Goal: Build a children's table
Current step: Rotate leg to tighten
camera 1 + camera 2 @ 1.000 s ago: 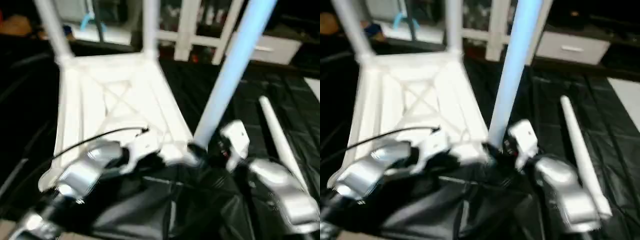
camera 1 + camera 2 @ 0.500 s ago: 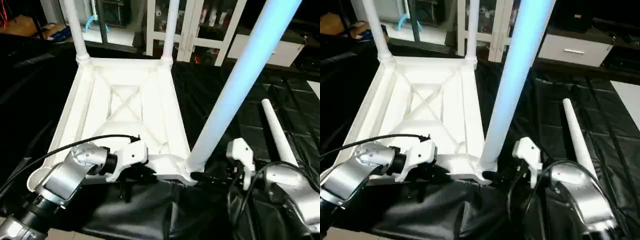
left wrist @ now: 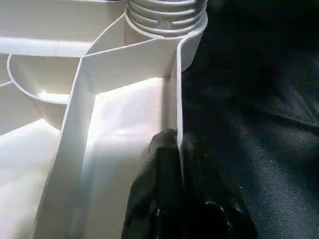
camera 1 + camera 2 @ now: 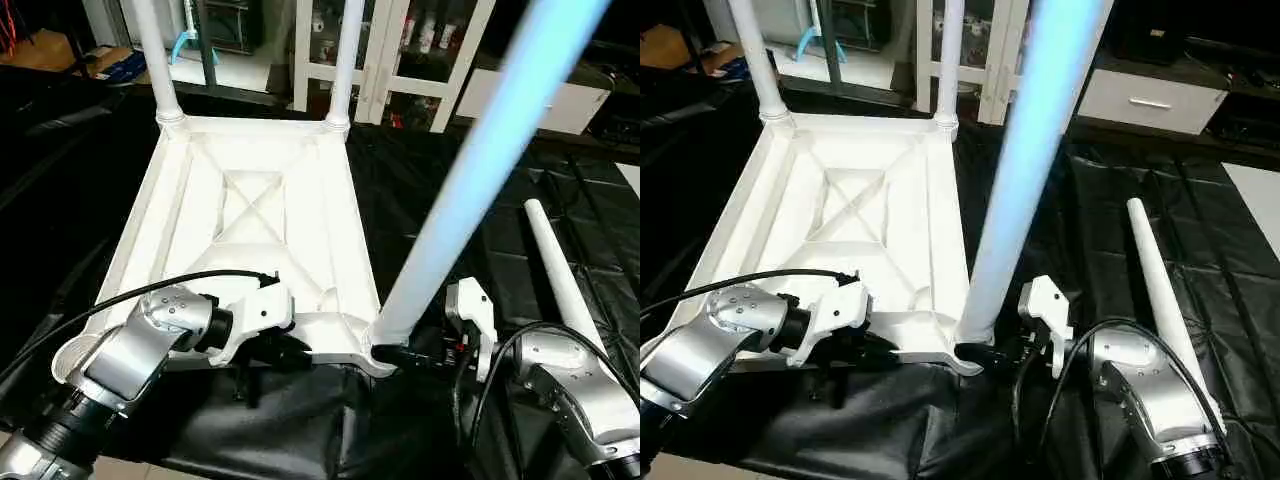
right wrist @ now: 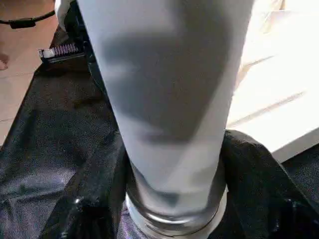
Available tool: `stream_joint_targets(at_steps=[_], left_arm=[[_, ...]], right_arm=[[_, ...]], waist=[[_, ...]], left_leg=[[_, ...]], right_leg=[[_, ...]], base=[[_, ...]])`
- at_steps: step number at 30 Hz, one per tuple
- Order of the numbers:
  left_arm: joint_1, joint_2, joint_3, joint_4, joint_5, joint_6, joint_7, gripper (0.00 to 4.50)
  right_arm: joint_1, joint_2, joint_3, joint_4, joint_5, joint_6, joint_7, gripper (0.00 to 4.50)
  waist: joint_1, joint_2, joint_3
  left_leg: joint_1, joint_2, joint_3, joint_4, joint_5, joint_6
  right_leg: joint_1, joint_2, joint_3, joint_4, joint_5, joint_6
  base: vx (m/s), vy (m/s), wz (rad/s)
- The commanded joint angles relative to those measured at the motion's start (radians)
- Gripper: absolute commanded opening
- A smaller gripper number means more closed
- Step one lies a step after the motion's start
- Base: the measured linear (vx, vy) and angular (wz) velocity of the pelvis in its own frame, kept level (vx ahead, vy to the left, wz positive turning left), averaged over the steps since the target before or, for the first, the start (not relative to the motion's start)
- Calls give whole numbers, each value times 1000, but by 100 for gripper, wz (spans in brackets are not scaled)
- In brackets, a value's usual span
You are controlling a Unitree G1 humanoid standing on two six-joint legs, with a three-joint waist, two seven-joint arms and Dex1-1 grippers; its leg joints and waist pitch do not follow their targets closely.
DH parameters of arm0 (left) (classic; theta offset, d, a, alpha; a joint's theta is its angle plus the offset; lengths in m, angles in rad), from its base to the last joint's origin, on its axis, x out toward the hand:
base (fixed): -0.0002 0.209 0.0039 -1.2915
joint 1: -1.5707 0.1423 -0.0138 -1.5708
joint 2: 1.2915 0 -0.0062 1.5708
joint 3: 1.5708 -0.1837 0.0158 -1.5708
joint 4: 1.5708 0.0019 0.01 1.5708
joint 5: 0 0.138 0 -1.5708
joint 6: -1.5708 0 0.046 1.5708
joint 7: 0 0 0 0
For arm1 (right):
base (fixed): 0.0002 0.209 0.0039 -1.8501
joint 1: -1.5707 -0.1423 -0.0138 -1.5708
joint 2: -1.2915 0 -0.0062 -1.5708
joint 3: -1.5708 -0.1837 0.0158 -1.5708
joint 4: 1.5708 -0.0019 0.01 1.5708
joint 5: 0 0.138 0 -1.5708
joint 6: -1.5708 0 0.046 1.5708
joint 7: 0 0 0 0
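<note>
We cannot see the tops of the three upright legs (image 4: 470, 190); the picture's edge cuts them off. The near-left corner of the tabletop (image 4: 300, 215) shows just left of our left forearm (image 4: 130, 350). In the right wrist view, the leg blocks most of what lies behind it.

It looks like a furnished room used as a robot test space. At 12 o'clock stands a white glass-door cabinet (image 4: 400, 50) holding bottles, with a white drawer unit (image 4: 1150, 98) at 1 o'clock. Black sheeting (image 4: 480, 190) covers the work table.
</note>
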Motion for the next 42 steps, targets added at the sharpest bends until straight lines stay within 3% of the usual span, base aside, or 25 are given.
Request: stream_joint_targets(at_steps=[1, 4, 5, 7, 9, 10, 11, 12, 13, 14, 15, 17, 18, 19, 22, 23, 26, 28, 31, 33, 34, 36, 37, 40, 42], left_arm=[[23, -2, -61, -9, 5, 21, -40, 0], [16, -31, -60, -3, 13, 80, 11, 0], [10, -59, -50, 4, 15, 116, 55, 0], [-6, -112, -31, 23, 24, 179, 136, 0], [-28, -168, -5, 50, 43, 221, 228, 0], [-31, -176, -1, 54, 45, 227, 241, 0], [-60, -256, 41, 86, 53, 285, 356, 0], [-68, -280, 54, 94, 54, 302, 390, 0], [-96, -358, 99, 121, 50, 343, 490, 0], [-105, -384, 113, 130, 48, 351, 522, 0], [-120, -427, 139, 147, 41, 348, 575, 0], [-140, -474, 143, 161, 45, 344, 616, 0], [-143, -480, 134, 159, 52, 341, 616, 0], [-144, -479, 125, 156, 58, 340, 611, 0], [-129, -448, 105, 138, 73, 344, 575, 0], [-121, -432, 104, 135, 77, 347, 566, 0], [-105, -380, 81, 125, 100, 331, 533, 0], [-104, -365, 64, 119, 102, 338, 524, 0], [-94, -315, 17, 110, 123, 291, 475, 0], [-73, -247, -33, 100, 137, 235, 399, 0], [-54, -189, -59, 86, 137, 189, 327, 0], [-33, -130, -78, 70, 133, 124, 246, 0], [-21, -104, -77, 54, 114, 121, 199, 0], [9, -30, -72, 13, 62, 99, 79, 0], [12, -21, -71, 10, 58, 93, 69, 0]], right_arm=[[1, 4, -43, 11, -12, 3, -53, 244], [-8, 58, -60, 54, -87, 5, -214, 242], [-16, 91, -70, 78, -127, 16, -316, 241], [-28, 143, -88, 98, -169, 48, -465, 241], [-39, 185, -101, 104, -201, 70, -579, 234], [-40, 191, -103, 104, -204, 72, -593, 234], [-53, 237, -104, 107, -254, 91, -713, 234], [-57, 250, -103, 108, -272, 96, -750, 225], [-70, 302, -113, 121, -321, 125, -890, 225], [-73, 321, -121, 126, -341, 130, -946, 223], [-84, 346, -124, 142, -362, 129, -1010, 220], [-111, 385, -118, 172, -391, 117, -1085, 218], [-120, 399, -115, 177, -390, 99, -1088, 217], [-124, 406, -113, 177, -388, 86, -1084, 217], [-126, 420, -114, 164, -347, 54, -1029, 217], [-128, 421, -105, 161, -328, 35, -1000, 217], [-97, 414, -102, 77, -235, 12, -867, 285], [-89, 412, -103, 47, -223, 19, -853, 282], [-75, 385, -100, 1, -217, 34, -833, 328], [-62, 340, -96, -51, -166, 61, -759, 328], [-45, 286, -94, -102, -86, 107, -639, 354], [-23, 214, -85, -155, -10, 156, -499, 371], [-10, 163, -78, -166, -7, 149, -432, 371], [29, 30, -77, -177, 14, 135, -240, 372], [36, 13, -79, -177, 21, 135, -209, 372]], waist=[[-1, 2, -57], [-3, 5, -51], [-7, 3, -47], [-22, 4, -40], [-36, 0, -43], [-39, -1, -45], [-41, 1, -44], [-43, 1, -43], [-48, -4, -43], [-50, -4, -45], [-52, -6, -48], [-55, -4, -50], [-55, -11, -54], [-52, -7, -57], [-47, -2, -59], [-47, 3, -59], [-45, 2, -62], [-41, 4, -62], [-40, 8, -62], [-40, 10, -64], [-39, 15, -62], [-35, 14, -58], [-30, 19, -55], [-16, 14, -52], [-10, 16, -48]], left_leg=[[16, 73, -40, -82, -146, 61], [16, 73, -40, -86, -178, 45], [17, 74, -42, -90, -225, 23], [18, 71, -55, -97, -334, -41], [15, 65, -67, -99, -375, -64], [12, 66, -69, -101, -378, -64], [13, 65, -70, -100, -387, -61], [20, 62, -70, -98, -405, -63], [20, 59, -70, -96, -413, -64], [22, 57, -71, -94, -410, -63], [17, 55, -74, -94, -399, -54], [15, 54, -72, -93, -377, -38], [13, 53, -70, -91, -361, -26], [4, 54, -69, -93, -323, -8], [-1, 57, -59, -91, -247, 32], [-3, 56, -59, -91, -243, 36], [-2, 58, -57, -87, -233, 57], [1, 60, -54, -85, -195, 73], [-4, 63, -56, -87, -152, 80], [1, 65, -56, -86, -129, 81], [3, 64, -56, -86, -137, 87], [4, 69, -57, -89, -156, 98], [13, 71, -53, -91, -175, 91], [19, 70, -50, -92, -223, 62], [18, 73, -51, -98, -245, 46]], right_leg=[[35, -64, 37, -56, -195, -262], [31, -64, 37, -62, -242, -256], [29, -64, 38, -68, -312, -242], [22, -65, 35, -83, -495, -185], [24, -65, 29, -88, -562, -139], [28, -66, 30, -90, -570, -127], [22, -67, 30, -96, -574, -117], [13, -64, 28, -103, -590, -111], [12, -62, 26, -106, -612, -99], [10, -62, 25, -109, -618, -96], [14, -64, 23, -111, -615, -85], [10, -63, 25, -112, -568, -89], [13, -62, 26, -110, -534, -94], [21, -65, 30, -102, -475, -103], [24, -60, 33, -88, -315, -149], [26, -61, 33, -87, -310, -156], [29, -63, 34, -84, -287, -176], [28, -62, 34, -80, -242, -195], [33, -61, 31, -73, -207, -205], [36, -60, 30, -65, -160, -223], [35, -59, 29, -66, -153, -231], [41, -60, 31, -65, -152, -227], [32, -60, 31, -69, -171, -234], [29, -62, 33, -75, -244, -233], [29, -62, 34, -77, -279, -227]], base=[[0, 0, 0], [0, 0, 0], [0, 0, 0], [-26, 2, -4], [-56, 8, -10], [-55, 21, -15], [-73, 23, -17], [0, 0, 0], [0, 0, 0], [0, 0, 0], [0, 0, 0], [0, 0, 0], [0, 0, 0], [0, 0, 0], [0, 0, 0], [0, 0, 0], [0, 0, 0], [0, 0, 0], [19, -9, 1], [0, 0, 0], [0, 0, 0], [0, 0, 0], [0, 0, 0], [0, 0, 0], [0, 0, 0]])
